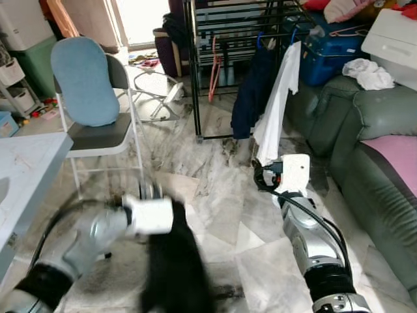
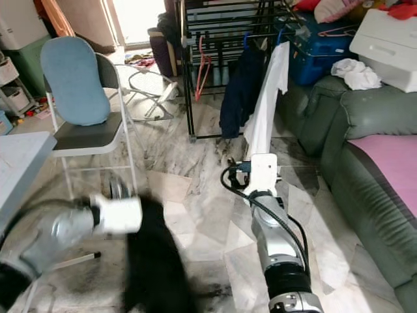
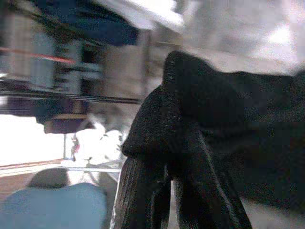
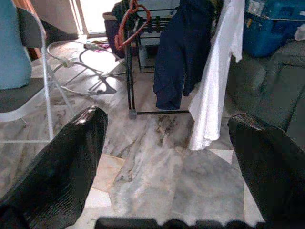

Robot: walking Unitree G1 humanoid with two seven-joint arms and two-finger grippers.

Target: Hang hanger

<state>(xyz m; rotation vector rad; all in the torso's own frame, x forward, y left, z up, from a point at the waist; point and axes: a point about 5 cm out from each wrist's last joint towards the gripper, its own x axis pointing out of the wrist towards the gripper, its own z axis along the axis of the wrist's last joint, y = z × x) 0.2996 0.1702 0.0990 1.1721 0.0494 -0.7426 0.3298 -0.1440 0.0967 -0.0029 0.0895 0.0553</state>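
My left gripper (image 3: 167, 164) is shut on a black garment (image 1: 174, 261) that hangs from it low over the floor, blurred by motion; whether a hanger is inside the garment cannot be made out. My right gripper (image 4: 167, 117) is open with nothing between its fingers (image 4: 78, 157), held out low toward the black drying rack (image 1: 195, 78). On the rack hang a navy garment (image 1: 251, 91), a white shirt (image 1: 277, 107) and an empty red hanger (image 1: 213, 68).
A folding chair (image 1: 98, 134) with a blue cushion stands at the left, beside the corner of a pale table (image 1: 29, 163). A green sofa (image 1: 365, 130) with a pink cover runs along the right. Marble floor (image 1: 221, 195) lies between me and the rack.
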